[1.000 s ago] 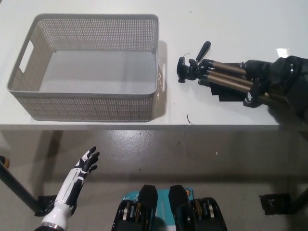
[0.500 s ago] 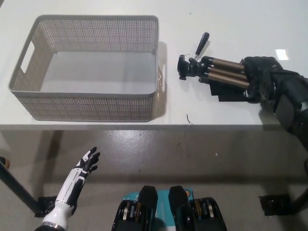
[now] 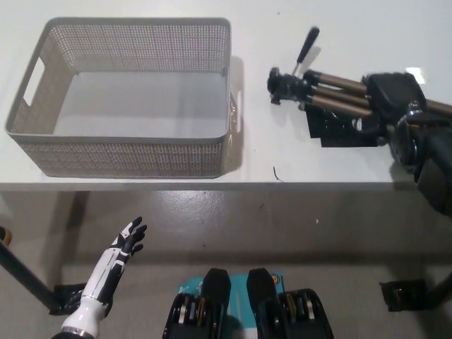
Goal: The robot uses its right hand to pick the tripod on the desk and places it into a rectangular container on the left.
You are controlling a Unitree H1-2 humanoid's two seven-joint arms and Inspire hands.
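Note:
A black and bronze tripod (image 3: 325, 95) is folded and held above the white desk (image 3: 339, 28) at the right, its head and handle pointing left. My black right hand (image 3: 385, 99) is shut on the tripod's legs, and a black sheet lies on the desk beneath them. The grey mesh rectangular container (image 3: 127, 152) stands on the desk at the left, with nothing inside it. My white left hand (image 3: 116, 258) hangs open below the desk's front edge at the lower left.
A small dark scrap (image 3: 277, 174) lies near the desk's front edge (image 3: 212, 185). Grey floor shows below the desk. A gap of bare desk separates the container from the tripod's head.
My right hand has closed around the tripod's legs and raised it off the desk; the tripod's head and handle have shifted up and slightly right. The left hand has stayed put.

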